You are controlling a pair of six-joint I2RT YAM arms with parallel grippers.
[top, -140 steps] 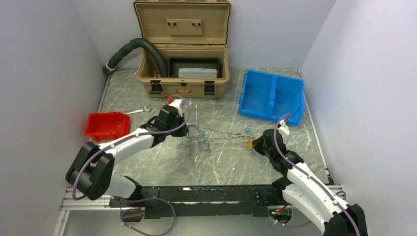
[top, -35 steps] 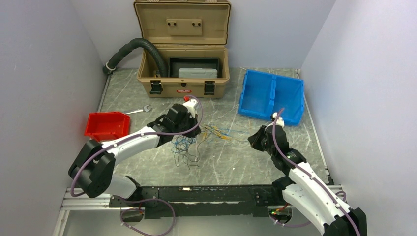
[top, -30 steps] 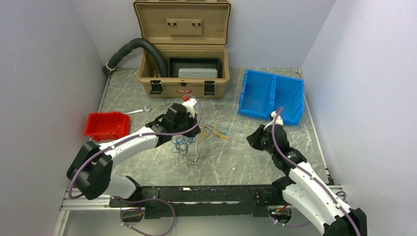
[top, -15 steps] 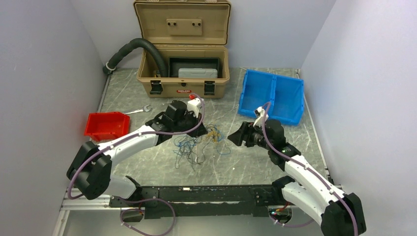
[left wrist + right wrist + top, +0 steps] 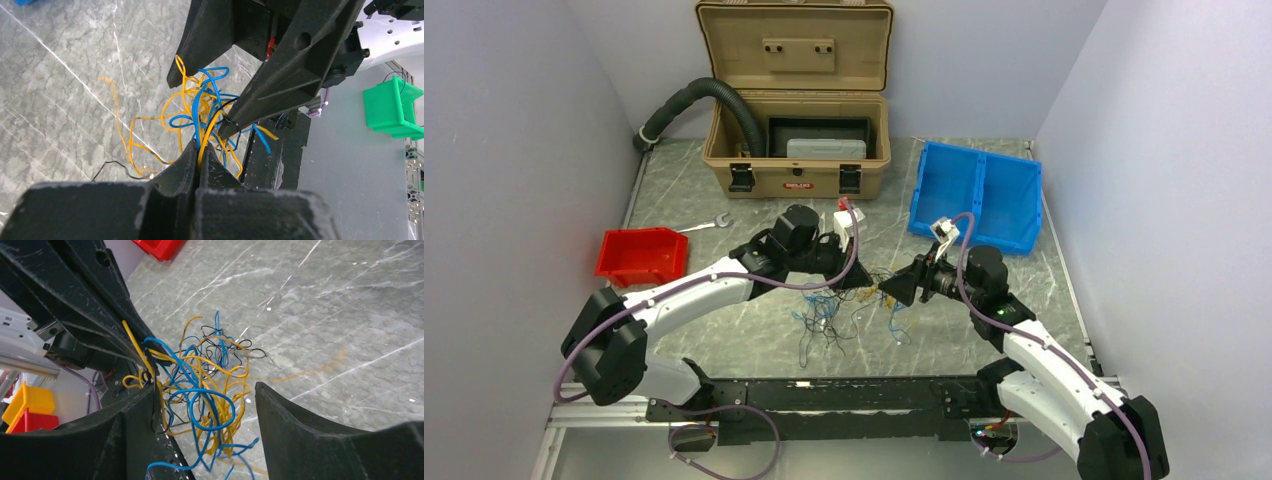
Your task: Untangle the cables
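Note:
The cables (image 5: 826, 312) are a loose tangle of thin blue, yellow-orange and black wires hanging over the middle of the table. My left gripper (image 5: 867, 284) reaches in from the left and is shut on a few yellow and blue strands (image 5: 201, 131); its jaws (image 5: 198, 146) are pressed together. My right gripper (image 5: 892, 291) faces it from the right, tip almost to tip. In the right wrist view the right gripper (image 5: 205, 388) is open, with blue and yellow loops of the cables (image 5: 216, 401) dangling between its fingers (image 5: 300, 430), not clamped.
An open tan toolbox (image 5: 796, 178) with a black ribbed hose (image 5: 692, 95) stands at the back. A blue bin (image 5: 976, 196) is at the back right. A red bin (image 5: 638, 256) and a wrench (image 5: 706, 225) lie at the left.
My right gripper let go, opened and swung left to the bundle. My left gripper carried the bundle to the right and lifted it, so the two grippers now meet mid-table.

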